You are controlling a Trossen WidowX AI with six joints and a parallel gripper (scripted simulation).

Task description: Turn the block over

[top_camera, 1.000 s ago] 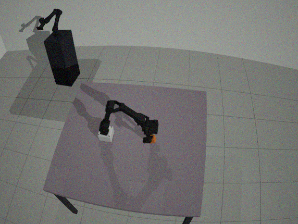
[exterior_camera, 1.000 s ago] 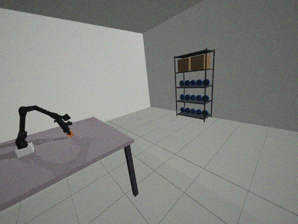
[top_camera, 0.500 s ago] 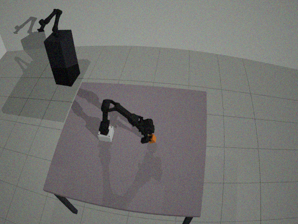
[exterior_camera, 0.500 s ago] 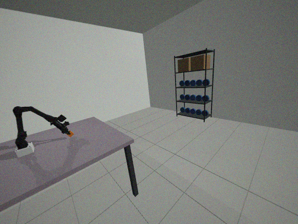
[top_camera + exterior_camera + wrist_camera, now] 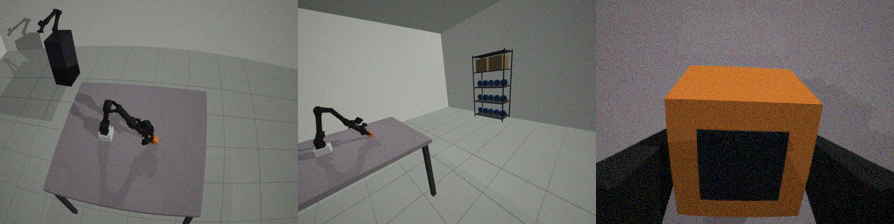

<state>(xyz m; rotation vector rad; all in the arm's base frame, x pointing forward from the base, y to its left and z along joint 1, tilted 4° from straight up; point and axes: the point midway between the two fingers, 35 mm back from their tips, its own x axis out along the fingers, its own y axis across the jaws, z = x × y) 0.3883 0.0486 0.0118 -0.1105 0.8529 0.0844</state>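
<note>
Gripper (image 5: 744,183) clamped on orange block (image 5: 741,137), 1 finger on each side face; block sits squarely btwn them, not skewed.

Block pos: held off the bench (image 5: 169,166), near mid-bench, out to the far side of the arm base (image 5: 106,133). Small shadow under it in wrist view suggests a gap, not contact. Exterior view agrees: block (image 5: 371,134) at tip of a forearm sloping down, just above the surface.

Key relation: dark marked square (image 5: 743,164) faces straight back at the wrist cam, i.e. along the gripper's approach axis, not down. Plain orange face on top. Cube, so no long axis to speak of.

Judgement: flip not done yet. Mark needs to go to the underside, so tipping the block about the finger-to-finger axis, then lowering + release. Roll about the approach axis wouldn't help; mark would stay facing the cam.
</note>
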